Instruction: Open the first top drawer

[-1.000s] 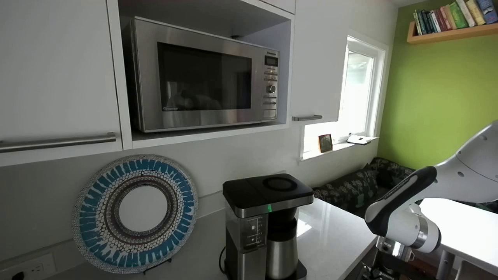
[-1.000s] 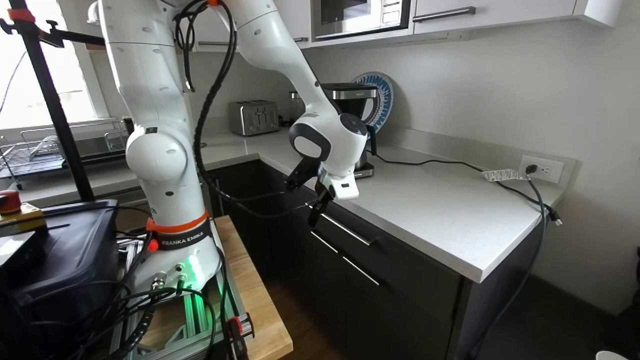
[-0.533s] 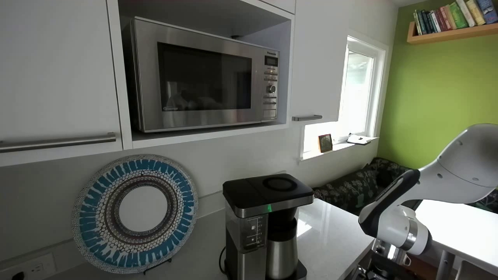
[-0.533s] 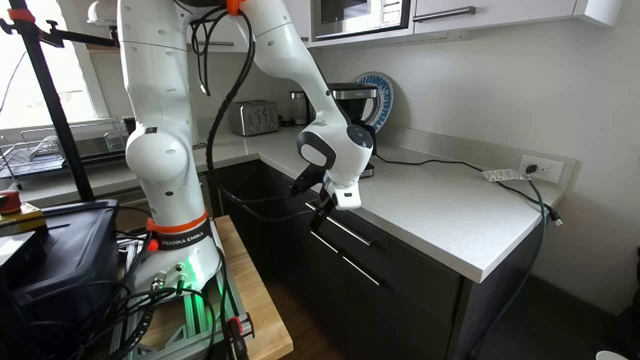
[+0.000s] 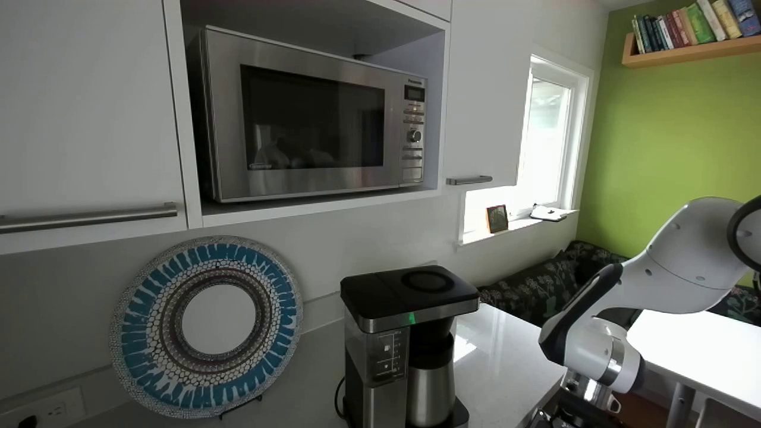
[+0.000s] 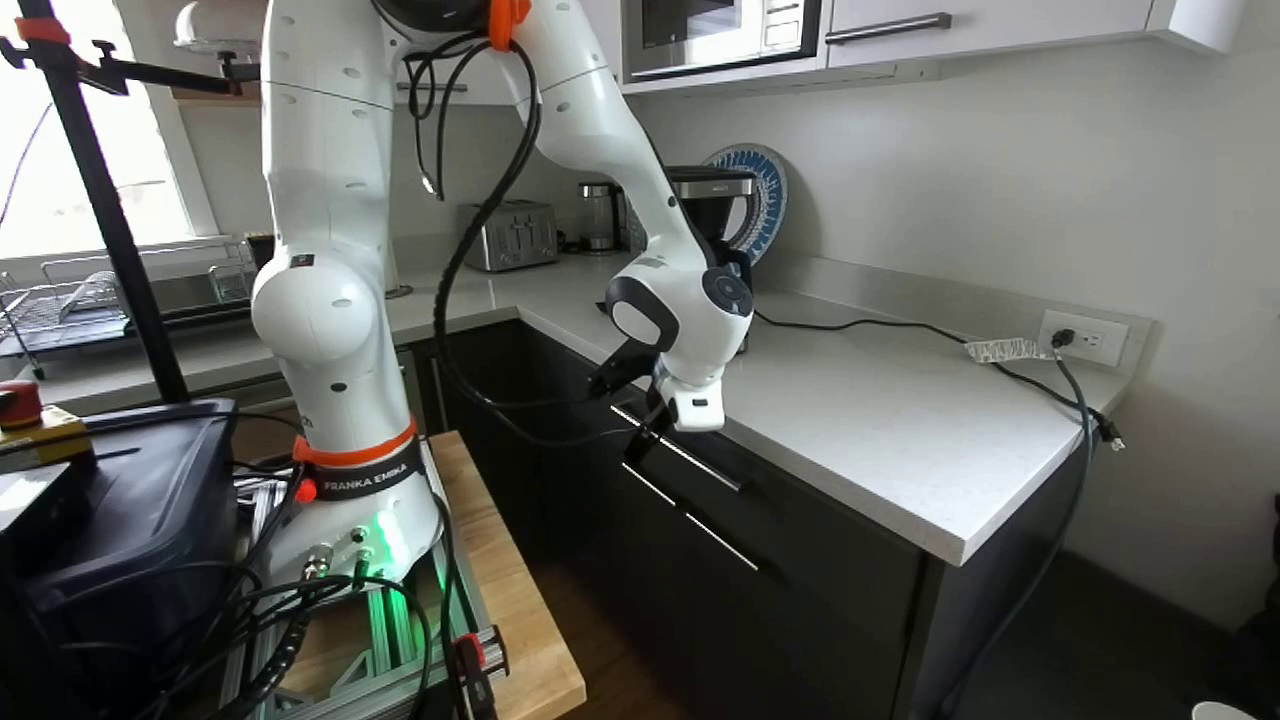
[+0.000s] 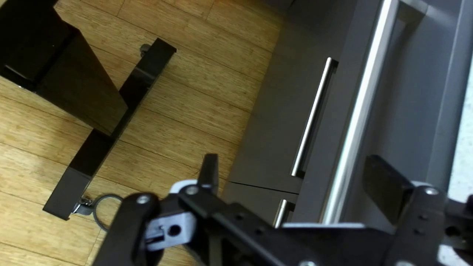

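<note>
The dark grey top drawer (image 6: 800,512) is shut under the counter in an exterior view. Its long silver bar handle (image 6: 692,455) runs along the front; its far end is behind my gripper. In the wrist view the handle (image 7: 356,122) crosses between my spread fingers, with the drawer front (image 7: 406,107) behind it. My gripper (image 7: 297,175) is open and holds nothing. One fingertip is on the counter side of the bar, the other on the floor side. I see no contact with the bar. The gripper also shows dark and partly hidden in both exterior views (image 6: 645,435) (image 5: 565,410).
Two lower handles (image 7: 312,118) (image 6: 722,542) sit below the top drawer. The white counter (image 6: 900,430) overhangs the drawers. A coffee maker (image 5: 398,333) stands on it. A black table leg with a foot (image 7: 114,129) stands on the wooden floor. Cables hang beside the arm.
The arm has swung right and the gripper has come lower, towards the top drawer handle. In an exterior view it moved left and down. The drawer has not moved.
</note>
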Controlling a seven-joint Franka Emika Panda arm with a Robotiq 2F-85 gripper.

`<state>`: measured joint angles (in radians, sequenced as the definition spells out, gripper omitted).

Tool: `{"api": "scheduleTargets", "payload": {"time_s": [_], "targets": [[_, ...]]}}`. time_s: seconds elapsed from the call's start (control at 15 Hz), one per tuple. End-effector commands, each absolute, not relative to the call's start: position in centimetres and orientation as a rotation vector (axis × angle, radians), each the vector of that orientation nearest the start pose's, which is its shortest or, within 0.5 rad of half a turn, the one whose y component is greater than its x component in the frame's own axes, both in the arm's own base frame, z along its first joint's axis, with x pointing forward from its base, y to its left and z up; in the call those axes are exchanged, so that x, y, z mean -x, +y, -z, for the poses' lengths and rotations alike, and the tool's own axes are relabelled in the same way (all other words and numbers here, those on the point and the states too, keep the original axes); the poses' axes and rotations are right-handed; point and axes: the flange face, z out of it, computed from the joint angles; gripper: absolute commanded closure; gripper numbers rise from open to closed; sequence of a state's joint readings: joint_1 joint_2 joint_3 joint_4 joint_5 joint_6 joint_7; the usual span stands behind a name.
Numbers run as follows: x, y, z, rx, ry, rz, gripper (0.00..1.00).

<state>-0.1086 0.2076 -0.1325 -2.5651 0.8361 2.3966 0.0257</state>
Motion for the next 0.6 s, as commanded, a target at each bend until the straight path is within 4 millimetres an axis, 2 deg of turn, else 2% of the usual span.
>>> {"api": "scheduleTargets", "payload": {"time_s": [0.0, 0.53], "targets": [[-39.98, -9.36, -15.87, 2.329, 1.328, -0.393, 0.0], [-40.41, -8.73, -15.62, 2.353, 1.407, -0.351, 0.0]]}}
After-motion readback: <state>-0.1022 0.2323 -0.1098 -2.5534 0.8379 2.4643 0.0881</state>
